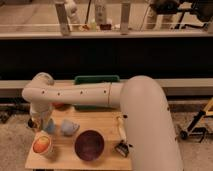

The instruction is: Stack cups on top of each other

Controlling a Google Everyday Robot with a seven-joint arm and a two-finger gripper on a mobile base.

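Note:
A light blue cup [69, 127] lies on the wooden table [107, 160], tilted, left of centre. A small dark grey-black cup [122, 147] sits near the table's right front. My gripper [39, 123] hangs at the end of the white arm [75, 94], low over the table's left side, just left of the light blue cup. A pale bluish thing [50, 128] shows right beside the gripper; I cannot tell whether it is held. The wide dark-purple bowl [89, 145] stands at the front centre.
A white container with an orange-red fruit [42, 145] stands at the front left. A yellowish banana-like thing [120, 125] lies at the right. A green bin [96, 80] is on the back part of the table, and an orange object [60, 106] shows under the arm.

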